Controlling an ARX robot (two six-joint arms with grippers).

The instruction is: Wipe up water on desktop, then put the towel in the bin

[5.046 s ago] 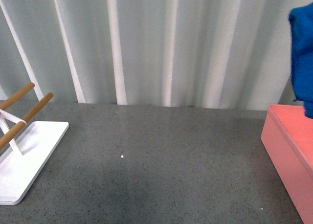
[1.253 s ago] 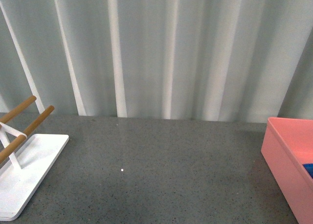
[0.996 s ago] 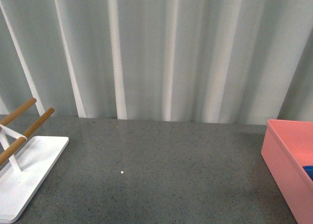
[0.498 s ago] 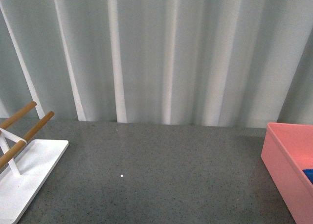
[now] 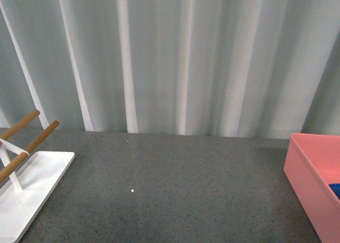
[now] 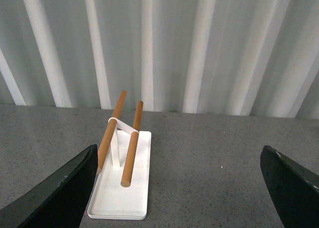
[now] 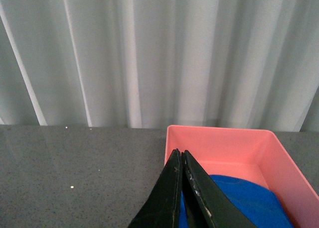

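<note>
The blue towel (image 7: 244, 200) lies inside the salmon-pink bin (image 7: 219, 138); in the front view only a blue corner (image 5: 335, 190) shows in the bin (image 5: 308, 187) at the right edge. My right gripper (image 7: 180, 156) is shut and empty, its tips over the bin's near-left wall, above the towel. My left gripper (image 6: 179, 161) is open and empty, held above the dark grey speckled desktop (image 6: 199, 168), its dark fingers (image 6: 65, 188) at both sides of the view. The desktop (image 5: 175, 184) looks dry. Neither gripper shows in the front view.
A white rack base (image 5: 29, 192) with wooden rods (image 5: 32, 142) stands at the left of the desktop; it also shows in the left wrist view (image 6: 122, 180). A pleated pale curtain (image 5: 175, 57) runs along the back.
The blue towel, held high at the right five seconds ago, now lies in the bin. The front view has since tilted slightly upward.
</note>
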